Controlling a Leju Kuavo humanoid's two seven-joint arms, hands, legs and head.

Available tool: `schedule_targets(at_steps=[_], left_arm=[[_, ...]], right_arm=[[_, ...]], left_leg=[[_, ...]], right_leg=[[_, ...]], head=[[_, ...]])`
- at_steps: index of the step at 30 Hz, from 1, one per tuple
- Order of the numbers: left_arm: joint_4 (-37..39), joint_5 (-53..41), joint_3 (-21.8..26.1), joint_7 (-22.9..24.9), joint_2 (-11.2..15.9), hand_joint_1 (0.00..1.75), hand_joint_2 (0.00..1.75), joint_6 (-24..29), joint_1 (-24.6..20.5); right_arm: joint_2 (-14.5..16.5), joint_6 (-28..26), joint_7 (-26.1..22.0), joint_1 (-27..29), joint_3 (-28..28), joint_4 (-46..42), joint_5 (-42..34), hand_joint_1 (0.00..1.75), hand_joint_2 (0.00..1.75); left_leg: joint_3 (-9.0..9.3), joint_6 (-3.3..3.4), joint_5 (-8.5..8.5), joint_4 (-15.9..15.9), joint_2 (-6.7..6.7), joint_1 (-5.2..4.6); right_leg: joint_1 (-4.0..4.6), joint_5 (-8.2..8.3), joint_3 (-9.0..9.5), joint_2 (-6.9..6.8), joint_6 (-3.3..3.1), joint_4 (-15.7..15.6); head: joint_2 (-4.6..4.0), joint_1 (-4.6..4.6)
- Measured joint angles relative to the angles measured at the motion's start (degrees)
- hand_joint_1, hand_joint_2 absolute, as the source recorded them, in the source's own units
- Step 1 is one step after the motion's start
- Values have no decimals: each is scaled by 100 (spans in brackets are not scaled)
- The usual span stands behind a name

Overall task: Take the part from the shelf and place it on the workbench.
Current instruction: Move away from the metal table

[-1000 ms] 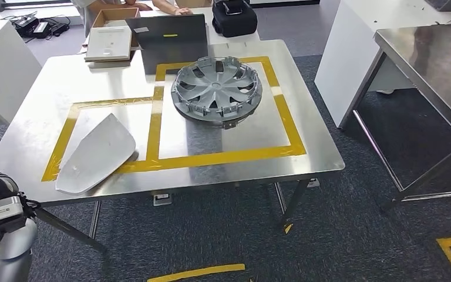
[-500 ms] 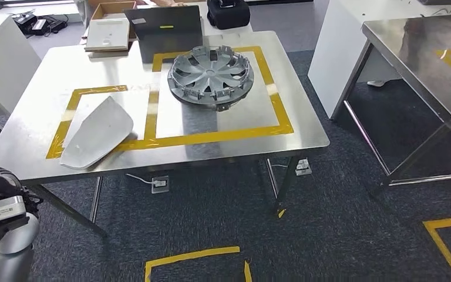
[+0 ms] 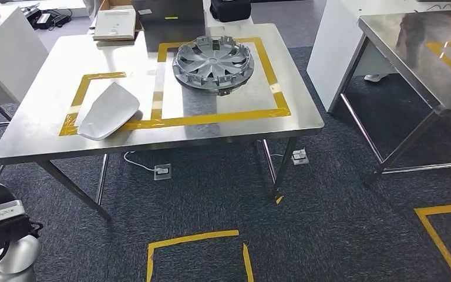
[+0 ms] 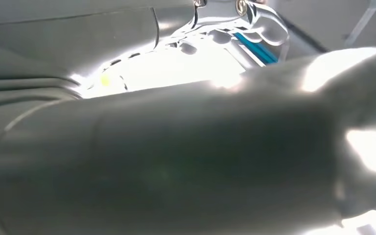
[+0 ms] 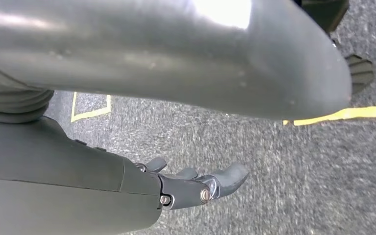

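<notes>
Left hand: its arm (image 3: 3,235) hangs low by the floor; fingers hidden, state unclear.
Right hand (image 5: 196,183): fingers apart, empty, over carpet.
Workbench (image 3: 47,126): well ahead of both hands.
White part (image 3: 108,110): on its left taped square.
Hubcap (image 3: 212,61): farther, right square.

A workshop or test lab: steel workbenches (image 3: 305,126) marked with yellow tape (image 3: 223,117), a car wheel cover (image 3: 212,61) laid out, grey carpet (image 3: 329,223) taped into squares, and a laptop (image 3: 173,14) behind.
</notes>
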Motion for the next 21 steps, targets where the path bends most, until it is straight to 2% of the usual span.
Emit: schedule_targets(at_steps=[1, 2, 3, 4, 5, 6, 7, 8, 9, 10, 11, 12, 13, 14, 16, 17, 18, 20, 21], left_arm=[[82, 9, 56, 7, -36, 0, 0, 0, 43], [160, -9, 105, 71, -72, 0, 0, 0, 75], [250, -37, 153, 185, -104, 0, 0, -2, 106], [375, -58, 207, 329, -127, 0, 0, -4, 139], [543, -55, 273, 450, -144, 0, 0, -7, 175], [748, -12, 349, 496, -153, 0, 0, -9, 213], [977, 63, 439, 465, -158, 0, 0, -9, 245], [1191, 143, 530, 382, -160, 0, 0, -9, 269], [1381, 215, 617, 283, -160, 0, 0, -10, 285], [1539, 272, 693, 201, -162, 0, 0, -15, 291], [1659, 303, 749, 150, -163, 0, 0, -21, 291], [1755, 319, 792, 123, -165, 0, 0, -29, 290], [1832, 310, 825, 133, -169, 0, 0, -36, 289], [1906, 250, 860, 191, -175, 0, 0, -38, 288], [2127, 23, 977, 375, -189, 0, 0, -32, 280], [2316, -106, 1081, 448, -192, 0, 0, -27, 272], [2581, -187, 1218, 443, -186, 0, 0, -23, 248], [3345, -199, 1553, 353, -155, 0, 0, -69, 156], [3821, -156, 1721, 352, -131, 0, 0, -150, 104]], right_arm=[[-1, -1, 5, 9, -7, 0, 2, 0, 0], [-2, -1, 9, 18, -15, 0, 3, 0, 0], [-3, -2, 10, 22, -22, 0, 4, 0, 0], [-4, -2, 10, 21, -28, 0, 9, 0, 0], [-5, -2, 10, 19, -31, 0, 15, 0, 0], [-7, -1, 10, 17, -32, 0, 25, 0, 0], [-9, 1, 10, 17, -33, 0, 34, 0, 0], [-12, 2, 10, 17, -34, 0, 42, 0, 0], [-15, 2, 10, 17, -35, 0, 49, 0, 0], [-25, 2, 9, 12, -36, -1, 52, 0, 0], [-35, 3, 7, 6, -36, -3, 55, 0, 0], [-45, 3, 5, 1, -36, -4, 56, 0, 0], [-52, 4, 3, -3, -36, -5, 57, 0, 0], [-54, 4, 2, -3, -36, -5, 61, 0, 0], [-52, 8, -4, -1, -36, -4, 84, 0, 0], [-55, 13, -14, 0, -36, -4, 101, 0, 0], [-58, 23, -26, 5, -36, -4, 123, 0, 0], [-74, 52, -50, 25, -36, -4, 168, 0, 0], [-83, 72, -56, 39, -36, -4, 190, 0, 0]], left_leg=[[-53, 61, 66, -6, 9, 3], [-123, 115, 144, -18, 18, 11], [-209, 155, 228, -28, 27, 18], [-296, 177, 306, -27, 29, 11], [-386, 187, 382, -21, 33, 5], [-478, 187, 459, -10, 38, -3], [-576, 183, 531, 9, 45, -11], [-680, 174, 599, 32, 50, -16], [-783, 164, 663, 57, 53, -21], [-872, 151, 723, 82, 56, -24], [-940, 133, 782, 100, 55, -29], [-977, 107, 838, 103, 55, -30], [-994, 75, 893, 95, 55, -24], [-997, 35, 954, 65, 54, -16], [-1022, -40, 1011, 20, 37, -10], [-1053, -75, 920, 53, 21, -7], [-1102, -113, 691, 203, 5, 1], [-1209, -192, 79, 794, -8, 43], [-1242, -227, -139, 1152, -8, 58]], right_leg=[[-8, -63, -31, 5, 35, 34], [-9, -245, -86, 9, 64, 162], [-16, -529, -166, 12, 84, 411], [-15, -860, -257, 15, 101, 751], [-13, -1120, -334, 15, 114, 1129], [-9, -1241, -369, 14, 119, 1448], [-4, -1216, -331, 14, 114, 1627], [4, -1091, -200, 14, 99, 1618], [19, -941, 43, 14, 69, 1396], [39, -890, 365, 14, 20, 1002], [59, -911, 673, 9, -26, 576], [80, -958, 884, 5, -67, 236], [96, -1020, 990, 4, -104, 27], [108, -1001, 991, 2, -134, -41], [91, -863, 909, -5, -213, -104], [71, -766, 850, -9, -252, -141], [46, -662, 771, -14, -274, -172], [28, -482, 581, -11, -290, -184], [24, -398, 482, -9, -284, -179]], head=[[0, -3], [0, 1], [0, 5], [0, 10], [0, 13], [0, 14], [0, 13], [0, 13], [0, 14], [0, 13], [0, 9], [0, 8], [0, 14], [0, 22], [0, 42], [0, 33], [0, 24], [0, 3], [0, 3]])
